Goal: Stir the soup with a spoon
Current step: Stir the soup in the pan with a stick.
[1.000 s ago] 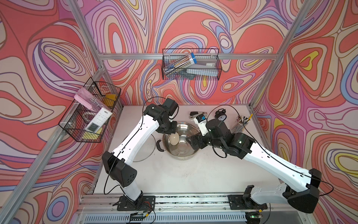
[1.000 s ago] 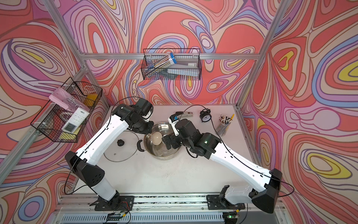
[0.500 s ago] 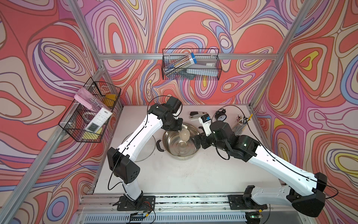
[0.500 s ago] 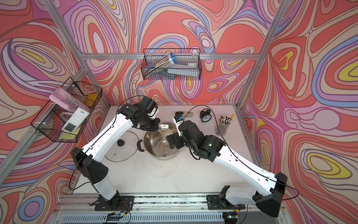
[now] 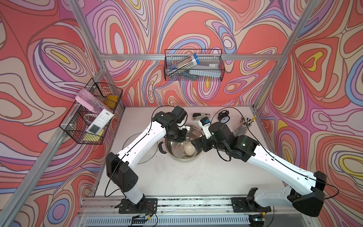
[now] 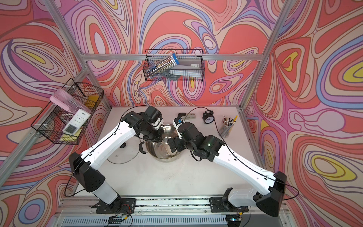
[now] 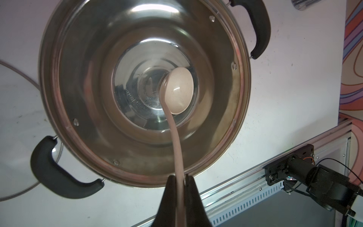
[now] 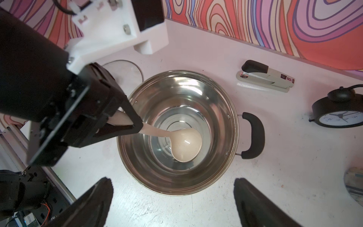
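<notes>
While the left gripper (image 7: 179, 177) hangs over the pot (image 5: 193, 131) rim at 11 o'clock in a top view, you have its jaws clamped tight on the spoon (image 7: 179, 91) handle. The handle's top end is buried between the fingers and can't be seen. The spoon's bowl sits down inside the pot, toward 5 o'clock on the floor; touching steel or just clear of it, can't tell. Glare on the floor leaves liquid unclear. The right gripper (image 8: 172, 182) is at the pot's 3 o'clock, jaws spread wide, holding nothing. It covers most of the spoon's bowl in a top view. The lid (image 6: 125, 157) lies flat at the pot's 9 o'clock, partly under the left arm.
</notes>
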Robot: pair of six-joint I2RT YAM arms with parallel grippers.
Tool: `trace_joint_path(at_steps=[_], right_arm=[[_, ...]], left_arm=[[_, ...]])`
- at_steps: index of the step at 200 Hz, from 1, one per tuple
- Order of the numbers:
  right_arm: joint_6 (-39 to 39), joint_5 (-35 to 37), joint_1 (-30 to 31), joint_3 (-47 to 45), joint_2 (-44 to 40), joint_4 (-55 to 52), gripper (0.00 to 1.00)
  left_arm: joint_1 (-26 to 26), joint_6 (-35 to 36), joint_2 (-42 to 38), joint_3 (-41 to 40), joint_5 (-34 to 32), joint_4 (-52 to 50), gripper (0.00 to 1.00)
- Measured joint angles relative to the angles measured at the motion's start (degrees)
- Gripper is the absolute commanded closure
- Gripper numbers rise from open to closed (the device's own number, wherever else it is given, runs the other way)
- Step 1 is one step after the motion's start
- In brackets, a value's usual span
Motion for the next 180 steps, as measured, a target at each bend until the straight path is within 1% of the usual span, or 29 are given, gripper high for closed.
trace_joint_path(at_steps=[29, 56, 78, 130, 152, 180], right_arm=[[-0.7, 0.3, 0.0, 0.1, 0.2, 0.1, 0.02], [-1.4, 1.2, 0.0, 0.1, 0.2, 0.5, 0.02], [-1.9, 1.9, 0.0, 0.1, 0.1, 0.9, 0.02], [-2.1, 3.1, 0.0, 0.1, -0.4, 0.9, 0.02], [-2.1, 3.7, 0.0, 0.1, -1.1, 0.9, 0.02], [-2.1, 4.3, 0.0, 0.1, -2.3, 0.8, 0.02]], left_arm=[[0.3, -0.1, -3.4, -0.8, -2.1, -2.3, 1.0], [1.5, 0.2, -3.9, -0.9, -4.6, -4.2, 1.0], [2.2, 0.9, -3.3, -0.1, -7.2, -5.9, 1.0], [2.4, 2.7, 1.6, 6.5, -13.1, -6.6, 1.0], [2.4, 3.1, 2.6, 6.9, -13.7, -5.4, 1.0], [2.3, 3.5, 3.8, 6.9, -11.9, -2.2, 1.0]])
